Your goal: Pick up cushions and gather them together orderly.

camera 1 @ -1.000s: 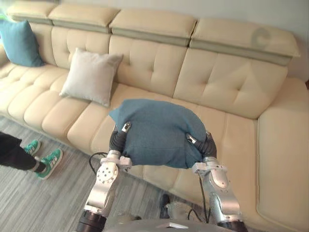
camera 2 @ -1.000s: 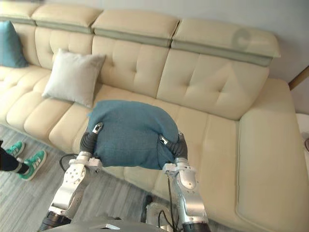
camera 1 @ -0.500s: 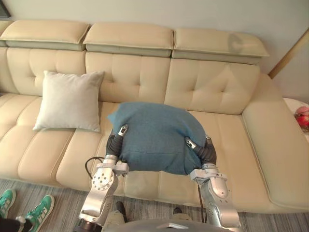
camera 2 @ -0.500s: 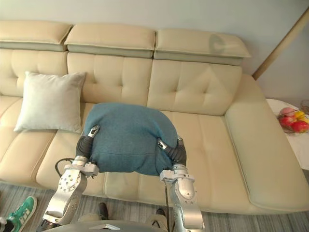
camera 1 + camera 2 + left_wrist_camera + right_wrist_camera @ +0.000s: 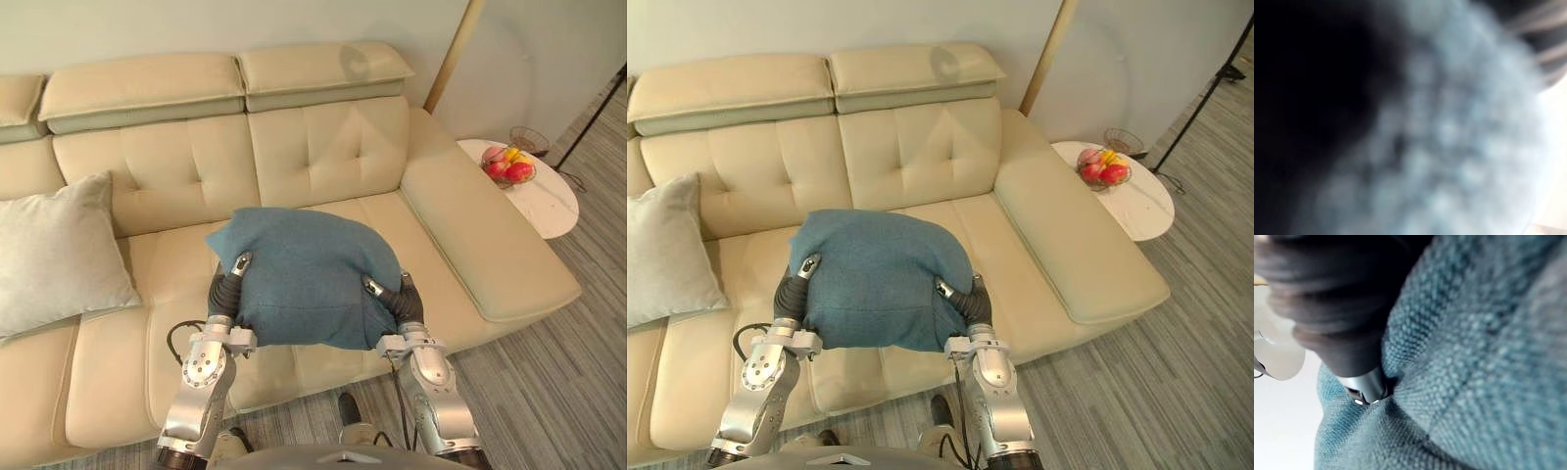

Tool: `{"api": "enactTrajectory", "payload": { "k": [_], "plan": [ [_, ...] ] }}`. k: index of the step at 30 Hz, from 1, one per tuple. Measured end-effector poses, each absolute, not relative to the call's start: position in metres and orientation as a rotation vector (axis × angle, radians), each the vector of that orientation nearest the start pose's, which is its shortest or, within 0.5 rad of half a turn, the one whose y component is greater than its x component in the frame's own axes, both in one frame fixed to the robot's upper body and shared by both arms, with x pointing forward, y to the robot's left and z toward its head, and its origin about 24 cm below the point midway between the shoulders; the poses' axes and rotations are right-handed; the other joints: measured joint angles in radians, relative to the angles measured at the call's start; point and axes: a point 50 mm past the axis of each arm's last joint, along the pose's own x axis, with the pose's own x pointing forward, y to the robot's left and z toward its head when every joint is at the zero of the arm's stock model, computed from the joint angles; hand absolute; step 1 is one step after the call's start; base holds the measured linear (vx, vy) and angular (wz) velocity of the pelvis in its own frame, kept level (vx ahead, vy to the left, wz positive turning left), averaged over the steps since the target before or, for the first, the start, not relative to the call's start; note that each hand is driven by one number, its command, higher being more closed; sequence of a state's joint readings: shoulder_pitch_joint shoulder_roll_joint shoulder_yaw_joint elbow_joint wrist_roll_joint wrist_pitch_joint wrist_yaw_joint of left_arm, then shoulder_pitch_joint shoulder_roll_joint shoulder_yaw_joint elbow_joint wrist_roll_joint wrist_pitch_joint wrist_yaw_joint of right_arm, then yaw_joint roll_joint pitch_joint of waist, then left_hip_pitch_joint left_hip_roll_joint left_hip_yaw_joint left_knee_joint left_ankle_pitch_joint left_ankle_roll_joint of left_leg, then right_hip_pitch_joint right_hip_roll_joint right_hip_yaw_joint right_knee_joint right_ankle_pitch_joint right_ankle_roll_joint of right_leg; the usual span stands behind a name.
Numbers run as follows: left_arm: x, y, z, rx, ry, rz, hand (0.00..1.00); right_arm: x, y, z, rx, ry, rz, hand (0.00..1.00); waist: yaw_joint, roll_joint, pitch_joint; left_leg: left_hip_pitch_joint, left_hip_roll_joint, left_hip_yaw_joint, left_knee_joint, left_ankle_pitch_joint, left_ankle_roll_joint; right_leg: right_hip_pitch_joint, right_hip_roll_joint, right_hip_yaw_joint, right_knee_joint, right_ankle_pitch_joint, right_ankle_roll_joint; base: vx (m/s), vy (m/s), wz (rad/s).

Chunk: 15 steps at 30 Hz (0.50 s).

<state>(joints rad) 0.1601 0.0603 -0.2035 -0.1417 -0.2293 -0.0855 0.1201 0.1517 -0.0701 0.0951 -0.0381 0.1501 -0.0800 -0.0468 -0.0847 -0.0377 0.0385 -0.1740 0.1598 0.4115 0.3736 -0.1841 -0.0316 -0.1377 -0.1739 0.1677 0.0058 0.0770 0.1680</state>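
Left eye view: fingers (image 5: 240,262) around blue cushion (image 5: 309,279)

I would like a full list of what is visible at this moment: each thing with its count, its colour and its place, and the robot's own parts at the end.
sofa: one, cream, along the wall
blue cushion: one, blue, held up in front of the sofa seat
pale cushion: one, light grey, leaning on the sofa's back at the left
side table: one, white and round, beside the sofa's right end
fruit: a small heap, red and yellow, on the side table
wire basket: one, dark, at the table's far edge
pole: one, wood-coloured, slanting behind the sofa
floor: grey, striped
left hand: on the blue cushion's left side, thumb on top
right hand: on its right side, thumb on top
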Motion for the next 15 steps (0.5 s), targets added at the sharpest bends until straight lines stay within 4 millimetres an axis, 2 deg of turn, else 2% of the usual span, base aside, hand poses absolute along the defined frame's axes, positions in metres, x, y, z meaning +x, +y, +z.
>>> {"api": "enactTrajectory", "payload": {
  "k": [2, 7, 9, 11, 14, 15],
  "plan": [
    [0.22, 0.126, 0.041, -0.203, -0.022, -0.031, 1.0, 0.221, -0.15, 0.016, 0.087, 0.07, 0.006, 1.0, 0.008, 0.021, -0.011, -0.002, 0.0, -0.001, -0.002, 0.001, 0.001, 0.0, 0.0, -0.008, -0.002, 0.001, -0.002, 0.0, -0.008, 0.02],
    [0.23, 0.125, 0.03, -0.187, 0.019, -0.031, 1.0, 0.224, -0.152, 0.013, 0.072, 0.083, -0.01, 1.0, -0.003, 0.038, -0.012, -0.02, 0.003, -0.004, -0.01, 0.006, -0.004, -0.012, 0.001, -0.019, -0.016, 0.009, -0.013, -0.01, -0.01, 0.01],
    [0.251, 0.122, 0.038, -0.165, -0.01, -0.038, 1.0, 0.243, -0.155, 0.025, 0.045, 0.031, -0.026, 1.0, -0.018, 0.056, 0.013, -0.074, 0.001, 0.003, -0.013, 0.018, -0.005, -0.078, -0.001, -0.027, 0.004, 0.024, -0.036, -0.1, -0.027, -0.05],
    [0.28, 0.12, 0.059, -0.119, -0.082, -0.042, 1.0, 0.274, -0.154, 0.045, 0.021, -0.036, -0.046, 1.0, -0.034, 0.063, 0.079, -0.106, -0.012, 0.014, -0.056, 0.068, 0.001, -0.135, -0.005, -0.052, 0.012, 0.059, -0.064, -0.12, -0.023, -0.09],
    [0.311, 0.12, 0.095, -0.069, -0.192, -0.034, 1.0, 0.303, -0.151, 0.082, 0.002, -0.156, -0.073, 1.0, -0.034, 0.068, 0.148, -0.152, -0.017, 0.021, -0.117, 0.13, -0.003, -0.208, -0.003, -0.075, 0.006, 0.087, -0.078, -0.11, -0.069, -0.03],
    [0.326, 0.122, 0.112, -0.033, -0.236, -0.022, 1.0, 0.319, -0.148, 0.101, -0.005, -0.207, -0.091, 1.0, -0.036, 0.068, 0.177, -0.17, -0.02, 0.02, -0.148, 0.163, -0.003, -0.234, 0.0, -0.079, -0.002, 0.105, -0.074, -0.11, -0.105, 0.07]
  ]
}}
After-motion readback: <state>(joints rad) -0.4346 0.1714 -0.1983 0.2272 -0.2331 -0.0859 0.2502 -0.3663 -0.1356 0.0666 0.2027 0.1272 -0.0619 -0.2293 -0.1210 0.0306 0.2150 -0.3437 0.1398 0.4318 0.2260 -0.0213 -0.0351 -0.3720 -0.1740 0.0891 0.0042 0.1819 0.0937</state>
